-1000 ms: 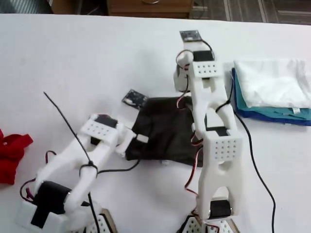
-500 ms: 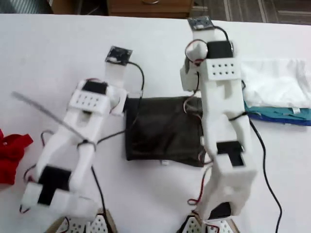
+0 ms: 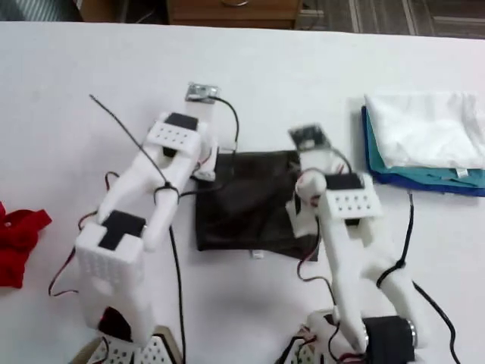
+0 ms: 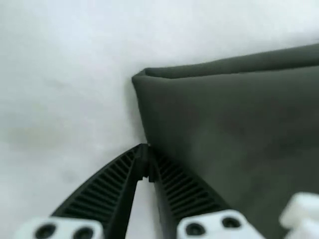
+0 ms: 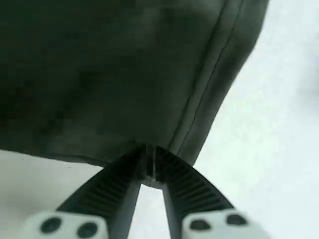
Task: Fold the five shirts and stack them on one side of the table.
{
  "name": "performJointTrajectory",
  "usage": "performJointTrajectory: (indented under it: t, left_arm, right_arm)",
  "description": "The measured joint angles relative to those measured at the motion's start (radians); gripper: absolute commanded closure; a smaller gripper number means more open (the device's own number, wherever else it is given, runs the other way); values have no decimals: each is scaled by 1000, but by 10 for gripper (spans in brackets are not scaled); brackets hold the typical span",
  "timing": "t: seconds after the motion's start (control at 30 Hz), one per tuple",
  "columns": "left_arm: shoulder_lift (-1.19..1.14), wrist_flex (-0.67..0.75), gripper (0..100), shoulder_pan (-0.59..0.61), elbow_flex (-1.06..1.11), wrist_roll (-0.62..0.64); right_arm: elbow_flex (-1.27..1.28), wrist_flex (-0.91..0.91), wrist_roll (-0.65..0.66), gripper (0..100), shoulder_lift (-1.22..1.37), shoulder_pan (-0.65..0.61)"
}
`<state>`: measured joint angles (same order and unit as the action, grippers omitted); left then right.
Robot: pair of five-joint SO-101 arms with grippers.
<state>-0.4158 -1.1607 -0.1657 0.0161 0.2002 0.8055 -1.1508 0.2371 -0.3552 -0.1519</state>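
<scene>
The black shirt (image 3: 254,205) lies folded in the middle of the table (image 3: 114,61). The left gripper (image 4: 144,172) and right gripper (image 5: 149,174) are both squeezed closed, tips right at the shirt's edges.

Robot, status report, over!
Left gripper shut, right gripper shut, both at edges of folded black cloth shirt. Folded white-and-blue shirt stack apart. Crumpled red shirt waiting.

black shirt (image 3: 254,205) folded | left arm (image 3: 144,197), right arm (image 3: 350,227) flank it | white-on-blue stack (image 3: 424,129) right | red shirt (image 3: 19,235) left edge
</scene>
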Motion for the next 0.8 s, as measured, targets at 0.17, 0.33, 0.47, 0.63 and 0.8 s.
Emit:
performJointTrajectory:
  t: [0.17,0.33,0.47,0.63,0.8]
  left_arm:
    - [-46,18,973,-8,-8,0]
    - [-109,6,973,-2,-71,3]
    - [-172,-44,973,23,-160,3]
    - [-227,-118,973,26,-259,5]
    - [-236,-170,973,26,-322,3]
  right_arm:
    - [106,77,78,978,3,0]
    - [118,117,103,978,68,61]
    - [118,123,172,978,97,130]
    - [118,123,215,978,98,164]
    - [118,121,215,978,84,164]
